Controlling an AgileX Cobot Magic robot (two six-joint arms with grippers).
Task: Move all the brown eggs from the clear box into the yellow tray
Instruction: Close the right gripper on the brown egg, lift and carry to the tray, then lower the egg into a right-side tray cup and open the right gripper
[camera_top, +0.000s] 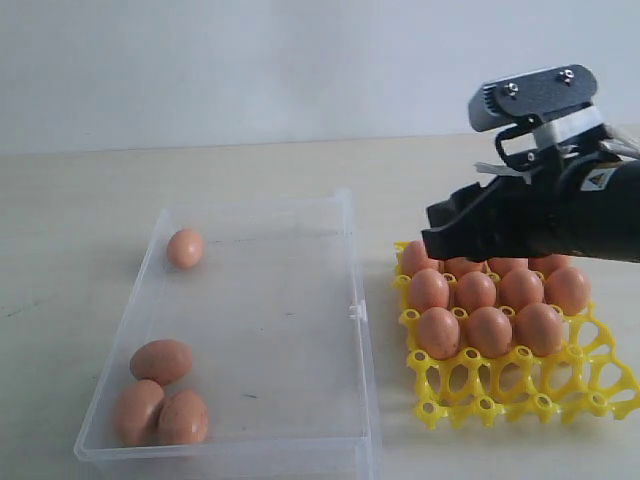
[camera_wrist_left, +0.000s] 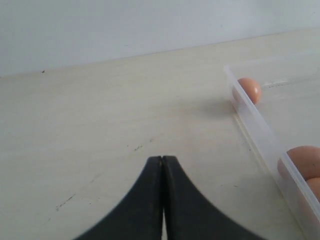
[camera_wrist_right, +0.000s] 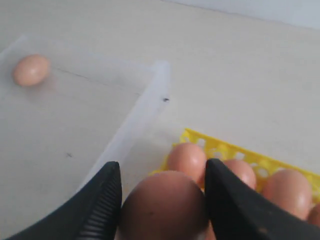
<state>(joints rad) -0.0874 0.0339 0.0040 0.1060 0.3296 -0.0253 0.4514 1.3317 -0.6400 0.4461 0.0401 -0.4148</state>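
Note:
Several brown eggs lie in the clear box (camera_top: 300, 212): one alone at the far left (camera_top: 185, 248), a cluster of three at the near left (camera_top: 161, 361). The yellow tray (camera_top: 520, 395) to the box's right holds several eggs (camera_top: 489, 331) in its far rows, and its near row of cells stands bare. My right gripper (camera_top: 437, 236) hovers over the tray's far left corner. In the right wrist view the right gripper (camera_wrist_right: 162, 165) is shut on a brown egg (camera_wrist_right: 162, 207), above the tray (camera_wrist_right: 235, 150). My left gripper (camera_wrist_left: 162, 158) is shut on nothing, over the table left of the box.
The box wall (camera_wrist_left: 260, 130) runs close to the left gripper, with an egg (camera_wrist_left: 250, 89) behind it. A small clasp tab (camera_top: 354, 312) sticks out of the box edge facing the tray. Pale tabletop surrounds both containers.

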